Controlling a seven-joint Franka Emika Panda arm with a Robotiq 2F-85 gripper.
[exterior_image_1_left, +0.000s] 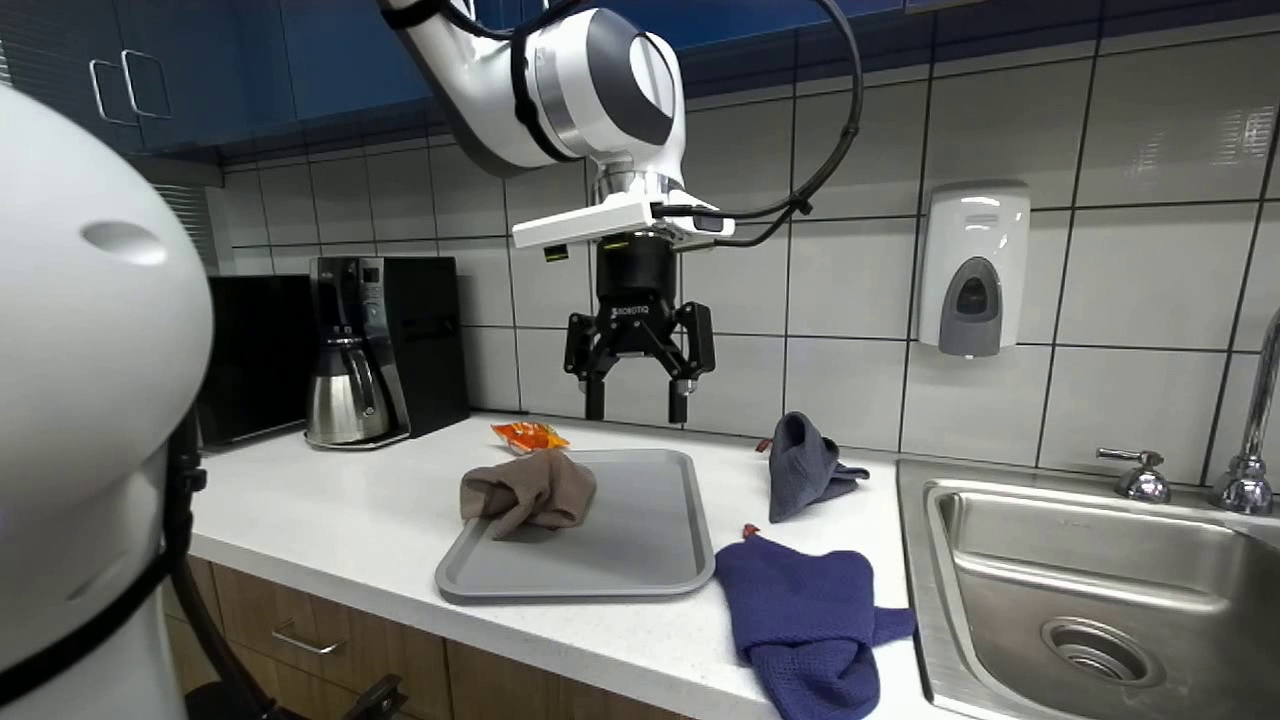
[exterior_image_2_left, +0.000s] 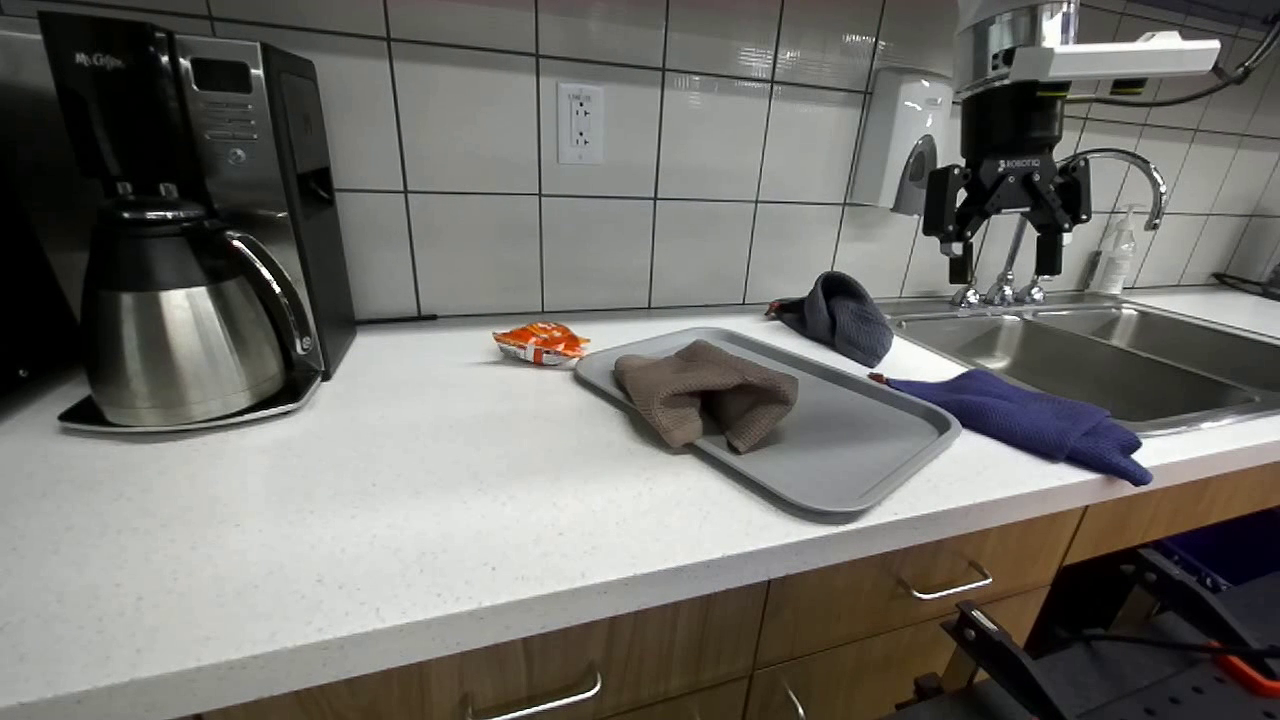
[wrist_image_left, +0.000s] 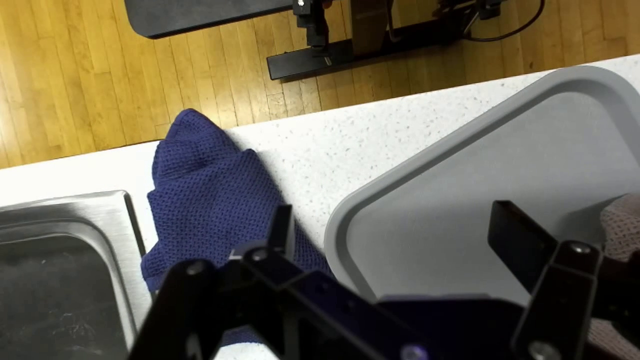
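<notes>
Brown cloth (exterior_image_1_left: 540, 488) on gray tray (exterior_image_1_left: 645, 520)

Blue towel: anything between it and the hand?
Nothing visible: in both exterior views the open hand hangs higher than the blue towel, with only air between. The gray tray and sink lie to either side, neither over it.

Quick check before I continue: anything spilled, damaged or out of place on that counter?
No spill or damage stands out. One end of the blue cloth juts past the front edge of the counter, so it could slip. The brown cloth sits crumpled across the rim of the gray tray.
</notes>
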